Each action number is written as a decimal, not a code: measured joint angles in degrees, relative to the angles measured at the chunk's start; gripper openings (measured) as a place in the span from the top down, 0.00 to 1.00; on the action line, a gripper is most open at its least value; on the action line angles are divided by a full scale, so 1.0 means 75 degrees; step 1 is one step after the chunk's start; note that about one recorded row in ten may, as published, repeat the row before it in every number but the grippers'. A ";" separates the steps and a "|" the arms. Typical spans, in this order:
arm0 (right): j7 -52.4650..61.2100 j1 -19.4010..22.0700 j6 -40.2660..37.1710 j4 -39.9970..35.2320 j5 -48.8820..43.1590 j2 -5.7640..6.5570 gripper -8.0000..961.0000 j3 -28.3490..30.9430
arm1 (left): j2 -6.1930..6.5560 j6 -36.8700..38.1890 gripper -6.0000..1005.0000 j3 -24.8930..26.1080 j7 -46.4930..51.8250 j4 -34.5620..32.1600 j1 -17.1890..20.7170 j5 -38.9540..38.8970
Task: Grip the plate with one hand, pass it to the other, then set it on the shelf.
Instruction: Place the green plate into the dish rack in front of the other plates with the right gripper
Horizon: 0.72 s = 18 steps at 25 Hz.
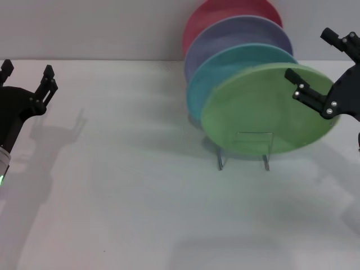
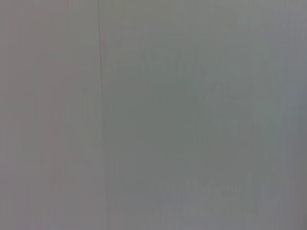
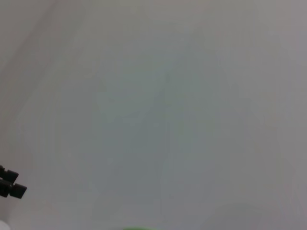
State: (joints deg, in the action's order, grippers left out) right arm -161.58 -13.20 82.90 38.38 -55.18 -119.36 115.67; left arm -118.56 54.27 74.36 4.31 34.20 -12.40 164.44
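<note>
The light green plate (image 1: pixel 264 112) is tilted in the front slot of the silver wire shelf (image 1: pixel 266 161), still settling and not yet at rest. My right gripper (image 1: pixel 308 54) is open at the plate's right rim. One finger (image 1: pixel 306 93) lies in front of the plate's face and the other (image 1: pixel 340 40) is higher and farther back. I cannot tell whether a finger touches the plate. My left gripper (image 1: pixel 28 68) is open and empty at the far left above the table. A green sliver (image 3: pixel 134 228) shows in the right wrist view.
Behind the green plate stand a turquoise plate (image 1: pixel 225 70), a lavender plate (image 1: pixel 236 36) and a red plate (image 1: pixel 219 14) in the same rack. The white table (image 1: pixel 124 185) spreads left and front. The left wrist view shows only a plain surface.
</note>
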 joint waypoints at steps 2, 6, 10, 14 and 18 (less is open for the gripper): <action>-0.0022 -0.0030 -0.0129 -0.0035 -0.0008 0.0001 0.17 -0.0012 | 0.0000 0.0001 0.19 0.0000 0.0000 -0.0008 -0.0002 0.0000; -0.0074 -0.0104 -0.0390 -0.0148 -0.0030 0.0007 0.17 -0.0016 | 0.0004 0.0006 0.19 0.0015 0.0000 -0.0018 -0.0016 0.0000; -0.0090 -0.0364 -0.0605 -0.0564 -0.0081 0.0027 0.17 -0.0022 | 0.0011 0.0006 0.19 0.0061 0.0000 -0.0110 -0.0080 0.0001; -0.0092 -0.0470 -0.0625 -0.0678 -0.0133 0.0028 0.17 -0.0032 | 0.0013 0.0007 0.19 0.0090 0.0000 -0.0154 -0.0130 0.0001; -0.0094 -0.0549 -0.0629 -0.0716 -0.0200 0.0028 0.17 -0.0153 | 0.0013 0.0007 0.19 0.0093 0.0000 -0.0188 -0.0164 0.0000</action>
State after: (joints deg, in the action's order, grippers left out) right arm -162.29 -17.31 78.18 33.01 -56.68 -119.14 114.51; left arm -118.47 54.32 75.06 4.30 32.78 -13.63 164.45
